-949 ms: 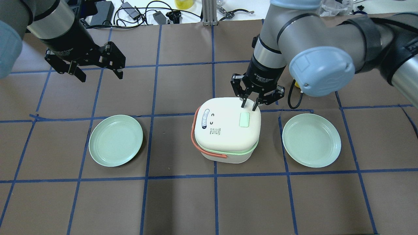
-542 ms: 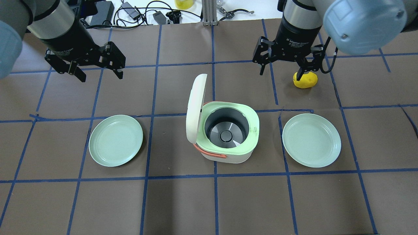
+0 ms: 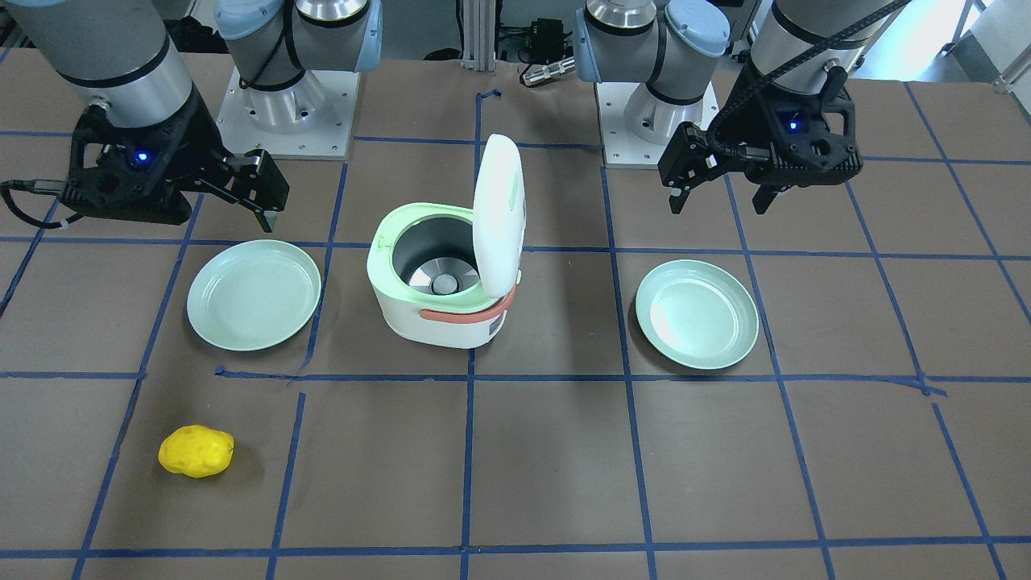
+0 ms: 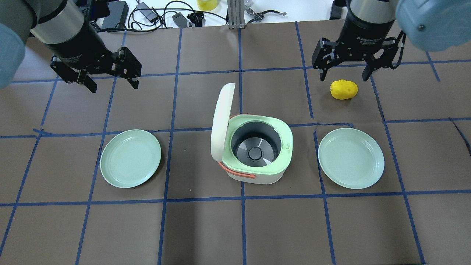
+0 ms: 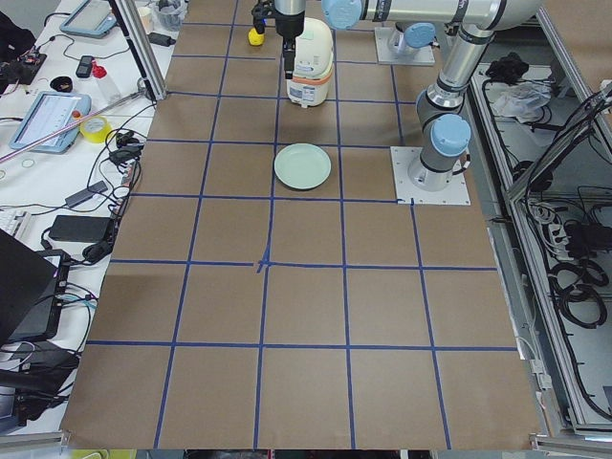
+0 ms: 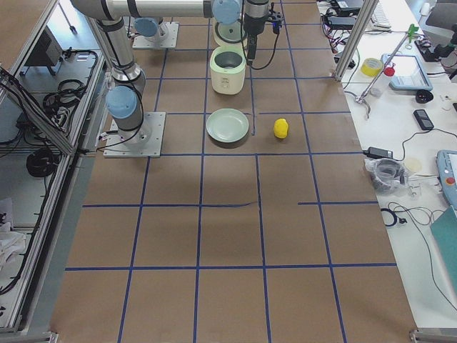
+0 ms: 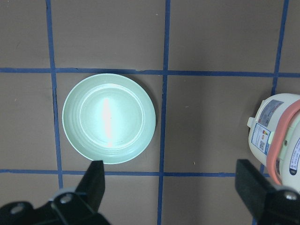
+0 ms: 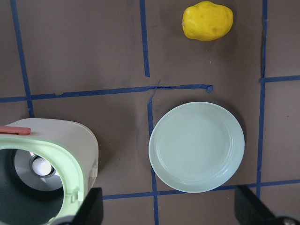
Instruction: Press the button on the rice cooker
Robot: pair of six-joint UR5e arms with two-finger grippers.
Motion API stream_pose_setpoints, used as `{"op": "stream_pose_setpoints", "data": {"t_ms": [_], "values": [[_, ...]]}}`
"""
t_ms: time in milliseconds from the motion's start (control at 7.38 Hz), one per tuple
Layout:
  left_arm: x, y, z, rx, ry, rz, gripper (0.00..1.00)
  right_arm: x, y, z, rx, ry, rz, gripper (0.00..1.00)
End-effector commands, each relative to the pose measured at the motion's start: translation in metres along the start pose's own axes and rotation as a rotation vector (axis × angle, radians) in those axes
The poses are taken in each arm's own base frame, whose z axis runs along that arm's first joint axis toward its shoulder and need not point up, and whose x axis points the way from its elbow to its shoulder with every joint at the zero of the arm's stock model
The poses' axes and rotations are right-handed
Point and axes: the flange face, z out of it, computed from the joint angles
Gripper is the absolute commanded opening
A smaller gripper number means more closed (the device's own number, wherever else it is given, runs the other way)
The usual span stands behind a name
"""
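The white rice cooker (image 4: 257, 178) stands mid-table with its lid (image 4: 220, 117) swung upright on its left side. The pale green rim (image 4: 287, 137) and grey inner pot (image 4: 254, 147) are exposed; the pot is empty. It also shows in the front view (image 3: 435, 322) and the right wrist view (image 8: 70, 140). My right gripper (image 4: 344, 75) is open and empty, high above the table, far right of the cooker. My left gripper (image 4: 112, 82) is open and empty, far left of the cooker. No button shows on the cooker.
Two mint-green plates lie beside the cooker, one on its left (image 4: 130, 158) and one on its right (image 4: 351, 158). A yellow lumpy object (image 4: 344, 89) lies beyond the right plate. Cables and tools lie past the table's far edge.
My right gripper's fingertips were on the shut lid's far right edge. The lid has sprung open. My right gripper has risen, moved away to the far right and opened wide. The left arm is still.
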Motion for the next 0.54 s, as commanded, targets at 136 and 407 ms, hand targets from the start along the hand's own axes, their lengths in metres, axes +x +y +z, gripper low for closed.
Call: {"op": "stream_pose_setpoints", "data": {"t_ms": [136, 407], "values": [[0.0, 0.0, 0.0, 0.0, 0.0, 0.0, 1.0, 0.0094, 0.004, -0.0023, -0.015, 0.005, -0.009, 1.0], [0.0, 0.0, 0.0, 0.0, 0.0, -0.002, 1.0, 0.0094, 0.0054, -0.0035, -0.015, 0.005, -0.008, 1.0]]}}
